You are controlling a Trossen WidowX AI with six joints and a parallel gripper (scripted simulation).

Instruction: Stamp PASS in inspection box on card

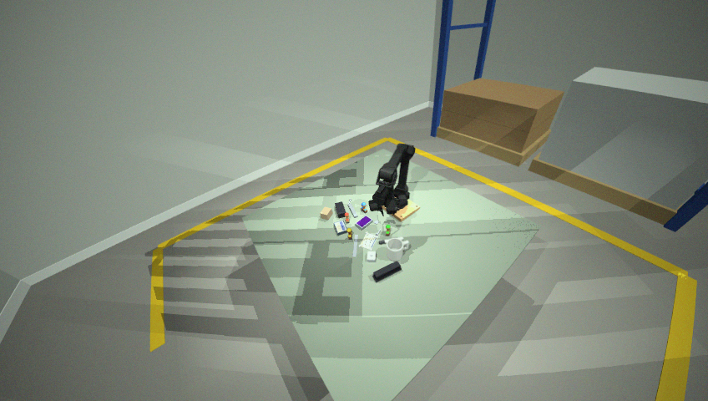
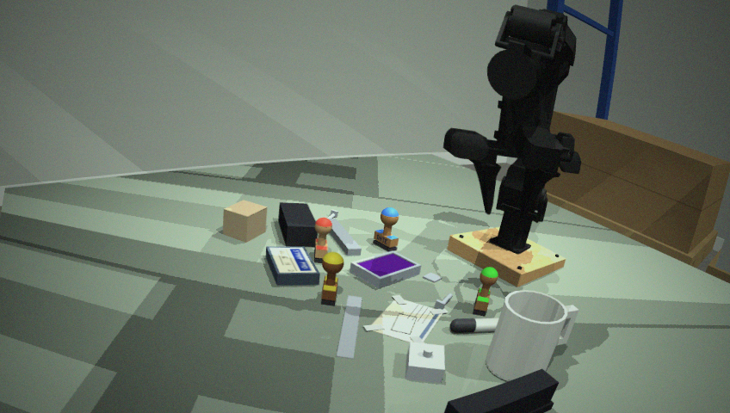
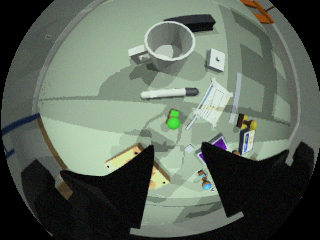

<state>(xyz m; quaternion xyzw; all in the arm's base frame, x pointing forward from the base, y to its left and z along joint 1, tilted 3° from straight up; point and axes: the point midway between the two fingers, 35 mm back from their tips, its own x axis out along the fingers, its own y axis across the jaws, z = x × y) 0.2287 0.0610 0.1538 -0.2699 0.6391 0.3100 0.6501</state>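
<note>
The green-topped stamp (image 2: pixel 486 289) (image 1: pixel 387 229) (image 3: pixel 174 120) stands upright on the bench, between the arm's wooden base (image 2: pixel 542 263) and the white mug (image 2: pixel 527 332). My gripper (image 2: pixel 492 209) (image 3: pixel 178 147) (image 1: pixel 380 210) is open and empty, raised well above the stamp and apart from it. The card (image 2: pixel 405 319) (image 1: pixel 367 241) (image 3: pixel 214 103) lies flat to the left of the stamp; I cannot make out what its box holds. The purple ink pad (image 2: pixel 385 266) (image 1: pixel 364 221) sits in its grey tray behind the card.
Red (image 2: pixel 322 237), blue (image 2: pixel 389 227) and yellow (image 2: pixel 331 276) stamps stand around the pad. A marker (image 2: pixel 471 324) lies by the mug. A black box (image 2: pixel 297 222), tan cube (image 2: pixel 244 219), blue tin (image 2: pixel 292 263), grey bar (image 2: pixel 349 327), white block (image 2: pixel 426 362) and black bar (image 2: pixel 502 396) surround them.
</note>
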